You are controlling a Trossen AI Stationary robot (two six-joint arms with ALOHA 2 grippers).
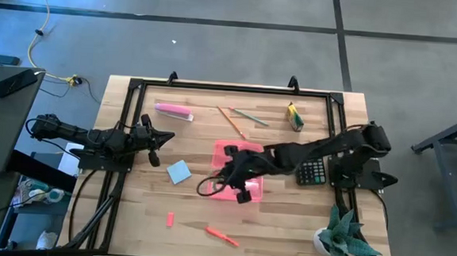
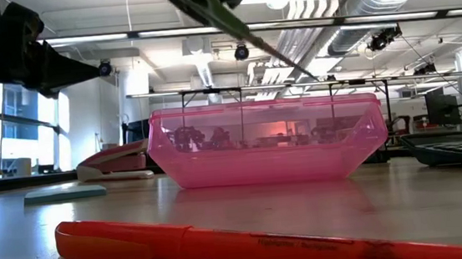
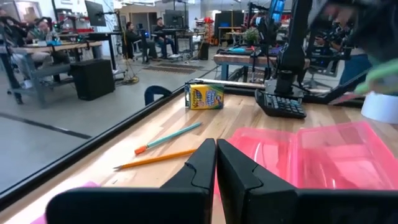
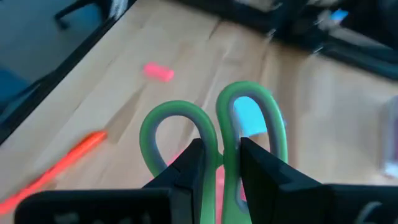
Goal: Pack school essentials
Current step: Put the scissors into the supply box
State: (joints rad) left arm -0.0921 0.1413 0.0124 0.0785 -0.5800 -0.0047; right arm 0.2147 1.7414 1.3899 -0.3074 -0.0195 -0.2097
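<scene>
Green-handled scissors [image 4: 214, 134] clamped in right claw [image 1: 237, 180], blades slanting down over pink case [image 1: 251, 155] at frame centre; left claw [image 1: 160, 140] closed, idle.

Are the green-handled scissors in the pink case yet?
Not yet: the right gripper holds the green-handled scissors above the pink translucent plastic case.

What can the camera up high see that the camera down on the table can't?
Only the high camera shows the pencils, crayon box, red piece and plant.

Only the low camera shows the room's ceiling pipes.

Both show the pink case, orange pen, blue note pad and calculator.
</scene>
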